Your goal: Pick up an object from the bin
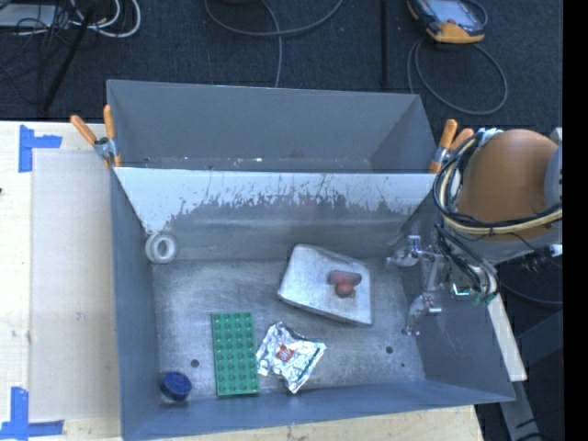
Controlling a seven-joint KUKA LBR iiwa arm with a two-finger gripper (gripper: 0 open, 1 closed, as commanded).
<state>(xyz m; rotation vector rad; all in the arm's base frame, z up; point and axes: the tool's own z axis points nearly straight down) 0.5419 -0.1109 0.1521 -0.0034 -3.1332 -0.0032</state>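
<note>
- Camera view: the grey metal bin [276,145] has sloping walls and a scuffed flat floor, and a few loose things lie spread over that floor.
- The arm [505,182], with its rounded orange-brown cover and looped cables, comes in over the bin's right rim.
- The gripper [414,283] hangs low at the right end of the floor, where the floor meets the right sloping wall.
- Its two metal fingers [404,255] are spread apart, one toward the back wall and one toward the front, with nothing between them.
- Nearest to it is a grey tray [308,288], squarish with rounded corners, lying askew near the middle of the floor; its right edge is just beside the gripper, with a strip of bare floor between them.
- A small reddish-brown lump [344,283] sits on the tray's right half.
- A crumpled foil wrapper [289,356] with red print lies in front of the tray, near the front wall.
- Just left of the wrapper lies a green studded baseplate [234,354], flat, with its long side running front to back.
- A blue cap [175,386] sits in the front left corner.
- A small ring of tape [162,247] rests at the foot of the back wall on the left, well apart from the gripper.
</note>
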